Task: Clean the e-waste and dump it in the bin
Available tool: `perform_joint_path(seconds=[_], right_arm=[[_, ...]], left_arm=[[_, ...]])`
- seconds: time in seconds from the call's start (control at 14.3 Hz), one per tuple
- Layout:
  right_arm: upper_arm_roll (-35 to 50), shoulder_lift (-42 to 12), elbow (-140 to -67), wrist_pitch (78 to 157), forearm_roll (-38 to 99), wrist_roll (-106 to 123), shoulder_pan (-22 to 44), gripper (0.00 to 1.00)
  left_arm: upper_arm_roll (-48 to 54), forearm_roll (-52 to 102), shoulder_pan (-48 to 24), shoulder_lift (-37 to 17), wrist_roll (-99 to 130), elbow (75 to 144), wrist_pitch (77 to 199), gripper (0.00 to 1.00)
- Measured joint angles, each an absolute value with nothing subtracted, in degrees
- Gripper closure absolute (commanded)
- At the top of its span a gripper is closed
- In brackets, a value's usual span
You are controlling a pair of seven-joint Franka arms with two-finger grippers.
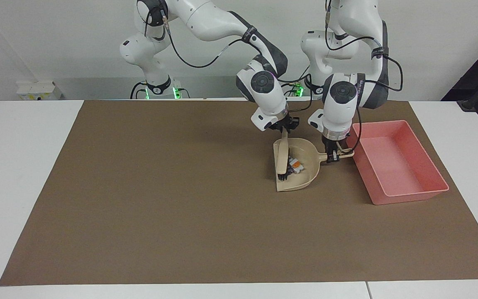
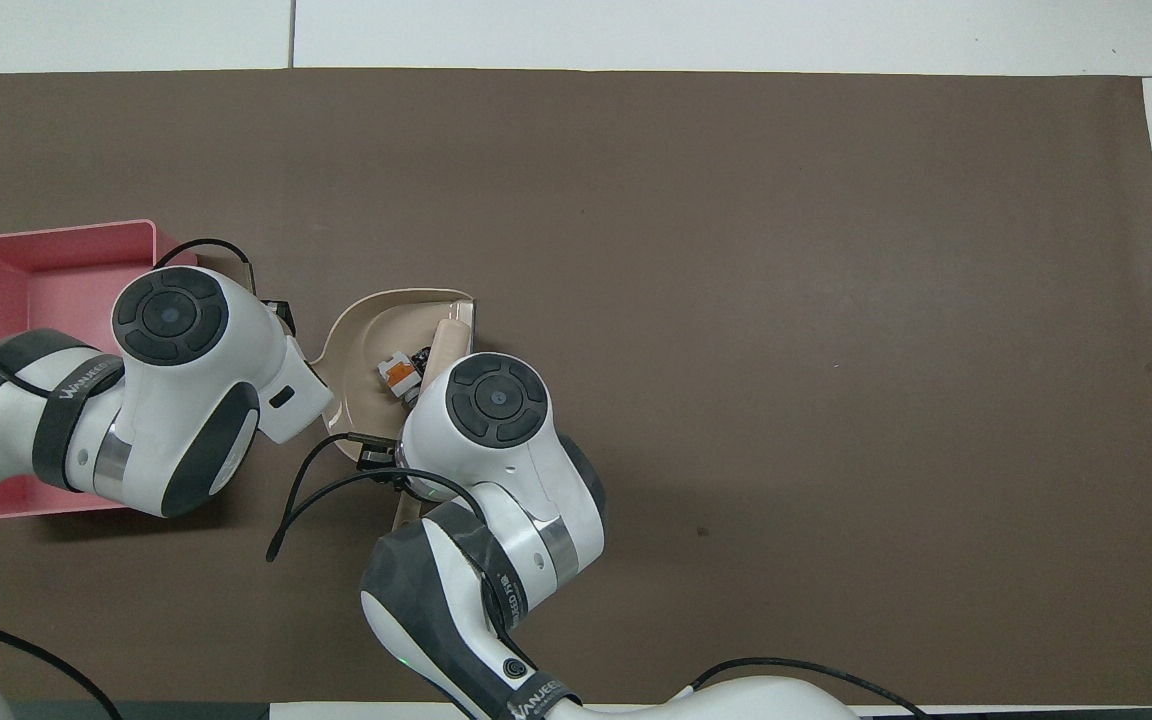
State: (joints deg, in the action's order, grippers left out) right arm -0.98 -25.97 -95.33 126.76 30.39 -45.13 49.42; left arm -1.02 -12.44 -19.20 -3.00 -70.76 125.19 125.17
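The e-waste (image 1: 295,165), a small clump of black, white and orange parts, lies inside the beige dustpan (image 1: 307,174); it also shows in the overhead view (image 2: 394,372). My right gripper (image 1: 284,129) is shut on the handle of a beige brush (image 1: 281,160), whose black bristles rest inside the pan's mouth, touching the parts. My left gripper (image 1: 333,156) is shut on the dustpan's handle and holds the pan on the mat. The pink bin (image 1: 413,193) stands on the mat beside the dustpan, toward the left arm's end; nothing shows inside it.
A brown mat (image 1: 160,199) covers most of the white table. In the overhead view both wrists hide the grippers, part of the dustpan (image 2: 366,335) and part of the bin (image 2: 46,265). The brush (image 2: 448,335) lies along the pan's mouth.
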Motion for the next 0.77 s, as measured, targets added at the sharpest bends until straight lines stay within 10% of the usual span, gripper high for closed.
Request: perform_joint_path(seconds=[0.77], right_arm=[[-1.0, -26.7, -94.6, 124.6, 27.7, -45.8, 50.0, 1.00]], left_arm=[[-1.3, -3.3, -17.9, -3.1, -76.3, 128.1, 131.8, 1.00]])
